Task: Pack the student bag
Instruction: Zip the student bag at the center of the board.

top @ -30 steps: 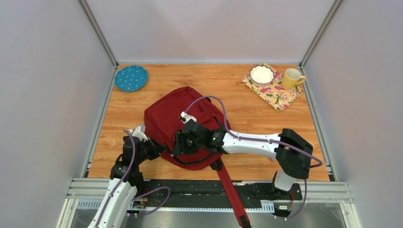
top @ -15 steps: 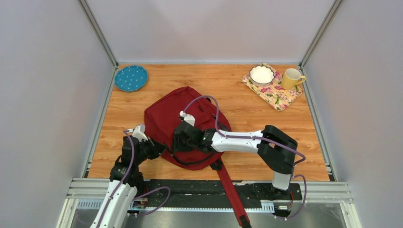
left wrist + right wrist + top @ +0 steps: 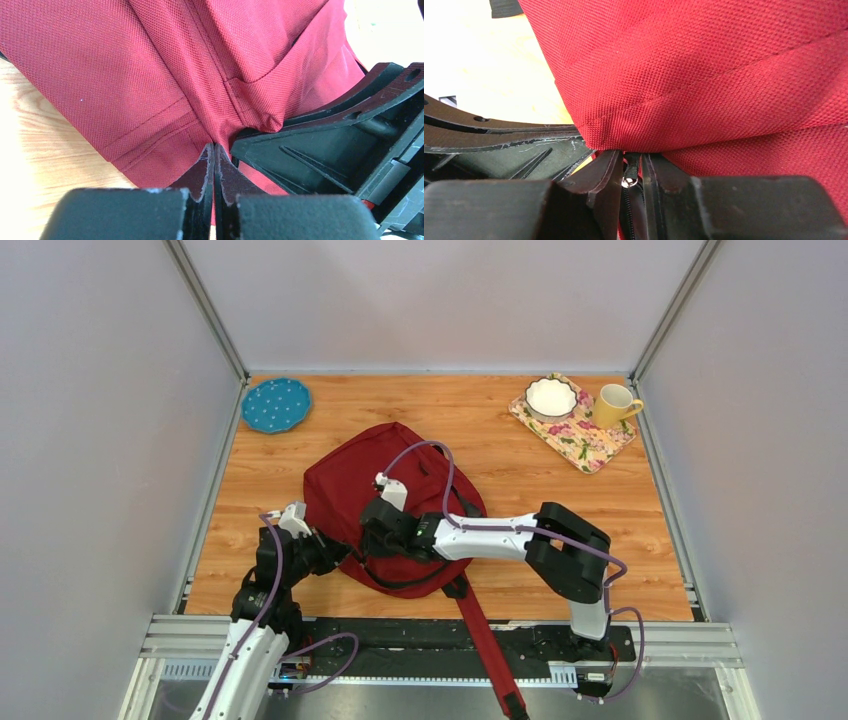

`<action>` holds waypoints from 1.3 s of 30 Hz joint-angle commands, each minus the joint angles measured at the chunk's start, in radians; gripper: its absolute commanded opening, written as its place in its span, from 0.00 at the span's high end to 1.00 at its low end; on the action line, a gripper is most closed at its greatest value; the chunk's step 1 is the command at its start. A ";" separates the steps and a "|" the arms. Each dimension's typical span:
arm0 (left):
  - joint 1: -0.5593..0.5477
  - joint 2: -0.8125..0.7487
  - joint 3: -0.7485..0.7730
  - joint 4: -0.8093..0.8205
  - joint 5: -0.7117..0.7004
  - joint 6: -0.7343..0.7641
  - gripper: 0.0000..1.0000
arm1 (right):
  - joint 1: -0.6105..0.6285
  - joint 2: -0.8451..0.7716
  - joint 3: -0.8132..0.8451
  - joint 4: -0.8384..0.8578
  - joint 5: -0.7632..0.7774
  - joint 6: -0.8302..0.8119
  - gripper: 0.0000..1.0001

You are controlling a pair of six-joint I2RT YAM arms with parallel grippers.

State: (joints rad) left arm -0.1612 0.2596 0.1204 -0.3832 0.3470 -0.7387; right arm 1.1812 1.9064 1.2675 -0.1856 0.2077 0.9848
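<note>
The student bag (image 3: 360, 480), a dark red backpack, lies flat in the middle of the table. My left gripper (image 3: 335, 552) is at its near left edge, shut on a pinched fold of the red fabric (image 3: 215, 150). My right gripper (image 3: 370, 536) is at the bag's near edge, just right of the left one. Its jaws are closing on a black zipper pull with a small metal ring (image 3: 630, 176), under a fold of the bag (image 3: 724, 90). The right gripper's black fingers (image 3: 325, 145) show in the left wrist view, almost touching the left ones.
A blue dotted plate (image 3: 276, 405) lies at the back left. A floral tray (image 3: 590, 445) at the back right holds a white bowl (image 3: 551, 397) and a yellow mug (image 3: 615, 405). A red bag strap (image 3: 490, 650) hangs over the table's near edge.
My right gripper has come down at the bag's near edge beside the left gripper, and its elbow has moved to the left. The left arm has not moved.
</note>
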 commanded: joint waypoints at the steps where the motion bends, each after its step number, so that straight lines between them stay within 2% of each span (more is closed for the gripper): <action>1: 0.006 -0.013 -0.031 0.003 0.030 0.005 1.00 | 0.000 0.022 0.041 -0.017 0.084 0.017 0.76; 4: 0.006 -0.013 -0.033 0.004 0.032 0.005 1.00 | 0.000 0.020 0.043 -0.018 0.094 0.006 0.89; 5: 0.005 -0.011 -0.033 0.004 0.030 0.005 1.00 | 0.000 0.017 0.043 -0.014 0.098 0.000 0.99; 6: 0.005 -0.013 -0.033 0.004 0.029 0.005 1.00 | 0.000 0.010 0.036 -0.009 0.098 -0.014 1.00; 12: 0.006 -0.016 -0.038 0.003 0.017 0.004 1.00 | 0.006 -0.108 -0.101 0.142 0.030 -0.122 1.00; 19: 0.006 -0.013 -0.047 0.009 -0.002 0.002 1.00 | 0.052 -0.254 -0.219 0.176 -0.036 -0.205 1.00; 39: 0.006 -0.025 -0.044 -0.005 -0.043 -0.007 1.00 | 0.186 -0.504 -0.416 0.190 0.052 -0.347 1.00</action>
State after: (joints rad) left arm -0.1616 0.2459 0.1120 -0.3538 0.3485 -0.7460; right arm 1.3479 1.4815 0.8886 -0.0196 0.2333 0.6907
